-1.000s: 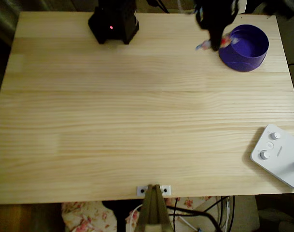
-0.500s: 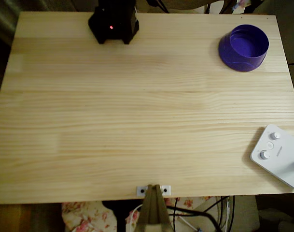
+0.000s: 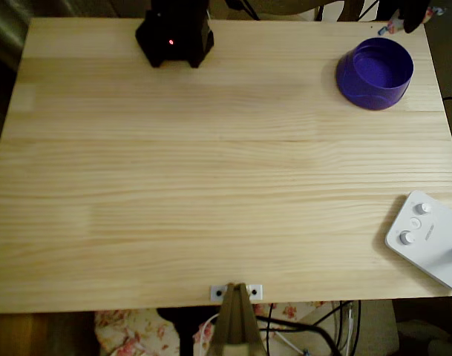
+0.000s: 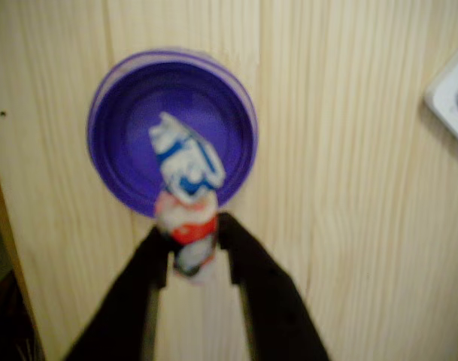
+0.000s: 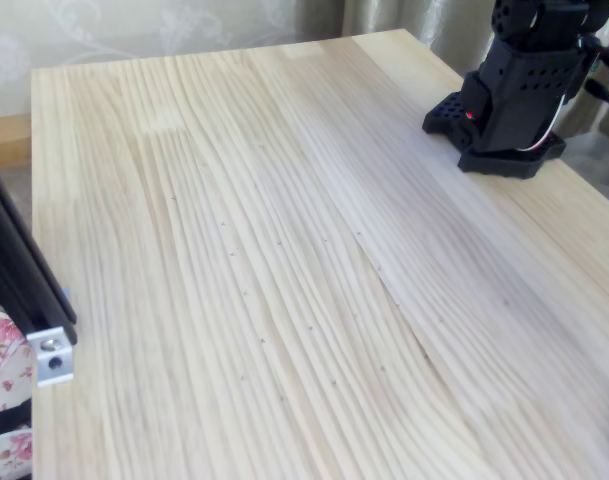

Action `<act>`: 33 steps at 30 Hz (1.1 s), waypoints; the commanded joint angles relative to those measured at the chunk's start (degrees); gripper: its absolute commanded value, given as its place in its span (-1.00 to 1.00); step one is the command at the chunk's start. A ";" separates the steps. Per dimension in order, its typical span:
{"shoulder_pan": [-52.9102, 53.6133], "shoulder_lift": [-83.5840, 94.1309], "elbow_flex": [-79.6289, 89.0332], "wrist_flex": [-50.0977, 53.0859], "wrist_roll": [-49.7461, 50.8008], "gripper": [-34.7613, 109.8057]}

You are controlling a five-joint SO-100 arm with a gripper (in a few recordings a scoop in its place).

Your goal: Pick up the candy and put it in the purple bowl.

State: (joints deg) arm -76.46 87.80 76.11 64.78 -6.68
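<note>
Clearly, the gripper (image 4: 192, 244) is clamped on the candy (image 4: 186, 197): in the wrist view two dark fingers (image 4: 253, 278) rise from the bottom edge and close narrowly on the sweet's lower end, so its blue-and-white twisted tip sticks up toward 12 o'clock. That tip lies over the purple bowl (image 4: 119, 131), which sits below it at about 11 o'clock from the gripper. The grip point itself is over the bowl's near rim, not its centre, so I judge the arm is carrying the candy high above the bowl to line up a drop; the candy is in the air, not yet inside.

From overhead, the bowl (image 3: 375, 73) stands near the table (image 3: 211, 185) corner at 2 o'clock, and the gripper is a dark shape at the top edge just beyond it. The arm's black base (image 3: 174, 33) sits at 11 o'clock.

Counted: one candy, one bowl, one white control box (image 3: 430, 237) at 4 o'clock.
</note>
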 commanded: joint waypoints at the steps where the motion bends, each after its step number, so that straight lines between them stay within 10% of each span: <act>1: -1.23 0.00 -7.82 -1.58 -0.44 -0.49; 33: 0.35 1.67 4.39 -8.09 -1.58 -0.28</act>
State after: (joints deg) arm -76.11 80.95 80.33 57.57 -7.73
